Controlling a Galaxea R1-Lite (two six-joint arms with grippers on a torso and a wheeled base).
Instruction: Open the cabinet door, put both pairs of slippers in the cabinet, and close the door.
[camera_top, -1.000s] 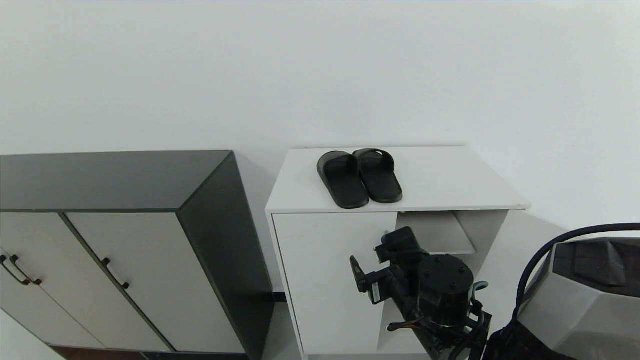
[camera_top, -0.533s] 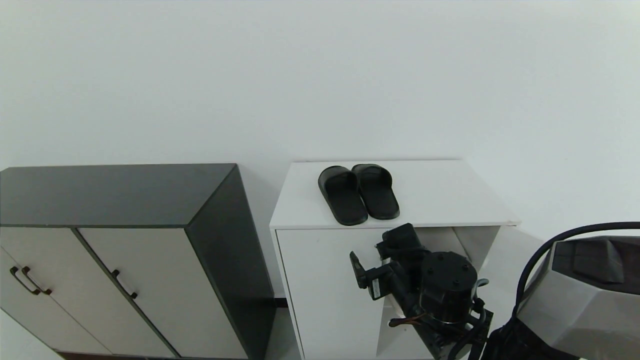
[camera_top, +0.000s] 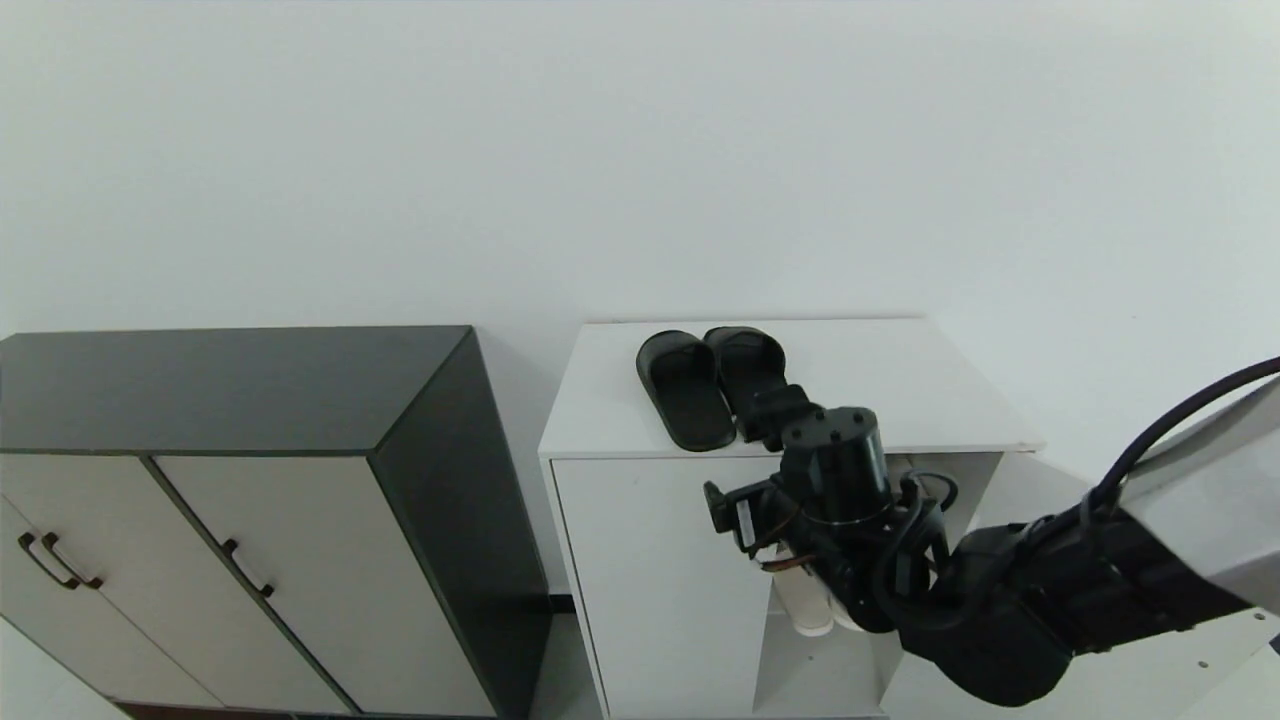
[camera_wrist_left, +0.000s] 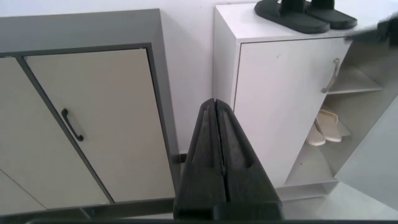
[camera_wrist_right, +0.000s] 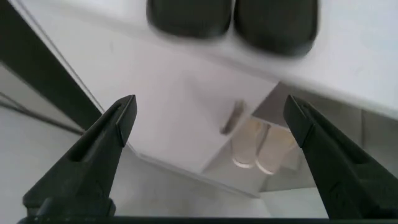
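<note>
- The black slippers (camera_top: 690, 395) lie side by side on top of the white cabinet (camera_top: 650, 570), near its front edge and left of centre.
- The pale slippers (camera_wrist_left: 328, 126) sit together on a lower shelf inside the cabinet's open right half.
- The cabinet's left door (camera_wrist_left: 280, 106) is closed, with a slim handle (camera_wrist_left: 334, 74) at its inner edge.
- The right gripper (camera_wrist_right: 210, 106) hangs in front of the cabinet, just below its top edge. Its fingers are spread wide and hold nothing. The black slippers are just ahead of it and the pale pair lower down beyond it.
- The left gripper (camera_wrist_left: 215, 106) is well back from the furniture, its fingers pressed together with nothing between them.
- A dark cabinet (camera_top: 230, 385) with pale doors stands just left of the white one.
- The pale panel (camera_top: 1190, 660) at the head view's lower right may be the swung-out right door; I cannot tell.
</note>
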